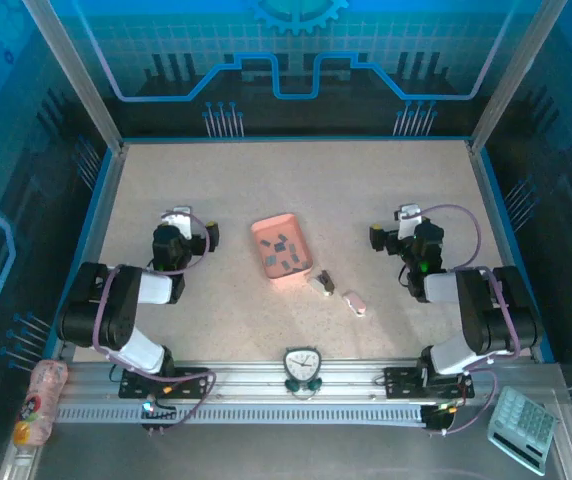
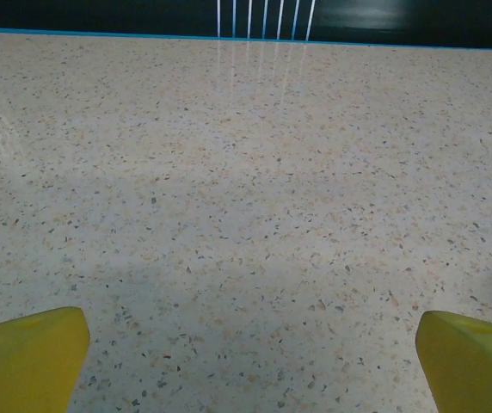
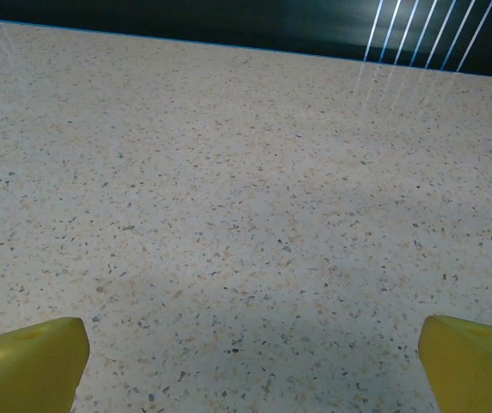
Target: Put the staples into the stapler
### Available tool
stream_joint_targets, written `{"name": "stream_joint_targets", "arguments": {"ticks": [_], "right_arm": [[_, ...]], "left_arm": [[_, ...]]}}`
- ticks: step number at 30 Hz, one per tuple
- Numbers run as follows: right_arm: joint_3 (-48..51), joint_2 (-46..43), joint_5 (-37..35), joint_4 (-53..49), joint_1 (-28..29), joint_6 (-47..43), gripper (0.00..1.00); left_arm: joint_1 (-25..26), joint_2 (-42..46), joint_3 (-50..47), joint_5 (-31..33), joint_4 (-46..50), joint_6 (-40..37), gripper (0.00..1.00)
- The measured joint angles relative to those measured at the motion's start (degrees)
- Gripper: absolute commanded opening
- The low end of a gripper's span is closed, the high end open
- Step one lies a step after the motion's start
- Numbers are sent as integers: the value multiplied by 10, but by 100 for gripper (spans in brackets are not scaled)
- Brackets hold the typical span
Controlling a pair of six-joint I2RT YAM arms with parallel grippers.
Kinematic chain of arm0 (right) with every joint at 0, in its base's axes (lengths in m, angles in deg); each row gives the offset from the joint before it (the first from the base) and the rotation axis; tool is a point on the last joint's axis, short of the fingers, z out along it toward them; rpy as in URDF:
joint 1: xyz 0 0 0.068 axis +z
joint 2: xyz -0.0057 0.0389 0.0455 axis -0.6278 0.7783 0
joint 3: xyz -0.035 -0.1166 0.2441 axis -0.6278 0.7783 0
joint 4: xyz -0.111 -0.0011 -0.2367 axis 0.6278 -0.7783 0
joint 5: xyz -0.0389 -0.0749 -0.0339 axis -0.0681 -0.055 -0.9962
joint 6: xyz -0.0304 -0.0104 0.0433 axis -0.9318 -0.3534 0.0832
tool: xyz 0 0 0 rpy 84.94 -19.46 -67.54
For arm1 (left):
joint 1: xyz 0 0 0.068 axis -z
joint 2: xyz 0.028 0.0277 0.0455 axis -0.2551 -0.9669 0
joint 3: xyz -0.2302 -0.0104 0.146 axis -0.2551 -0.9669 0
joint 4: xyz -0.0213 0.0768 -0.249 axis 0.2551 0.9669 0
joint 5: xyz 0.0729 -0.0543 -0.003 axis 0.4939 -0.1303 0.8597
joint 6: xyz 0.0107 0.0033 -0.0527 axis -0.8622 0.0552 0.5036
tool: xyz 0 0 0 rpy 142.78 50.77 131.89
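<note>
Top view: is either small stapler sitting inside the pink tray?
No, the dark stapler and the pink stapler both lie on the table outside the pink tray, which holds the staples.

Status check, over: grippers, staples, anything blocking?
Left gripper open, empty. Right gripper open, empty. Staples in pink tray; dark stapler, pink stapler beside it. Nothing in the way.

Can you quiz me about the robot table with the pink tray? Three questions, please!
1. True or false: the staples lie inside the pink tray.
2. How many small staplers lie on the table beside the tray? A one, B two, C five.
3. Fill in: the left hand and right hand are both ___.
Key: 1 true; 2 B; 3 open.
</note>
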Motion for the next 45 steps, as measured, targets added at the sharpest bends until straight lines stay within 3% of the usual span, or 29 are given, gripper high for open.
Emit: {"name": "stream_joint_targets", "arguments": {"ticks": [35, 38, 45], "right_arm": [[7, -5, 0, 8, 0, 0, 100], [26, -51, -1, -10, 3, -4, 100], [-34, -238, 3, -199, 53, -6, 100]], "left_arm": [[0, 6, -11, -2, -18, 0, 99], [1, 40, -33, 1, -19, -2, 99], [28, 172, 10, -1, 108, -12, 99]]}}
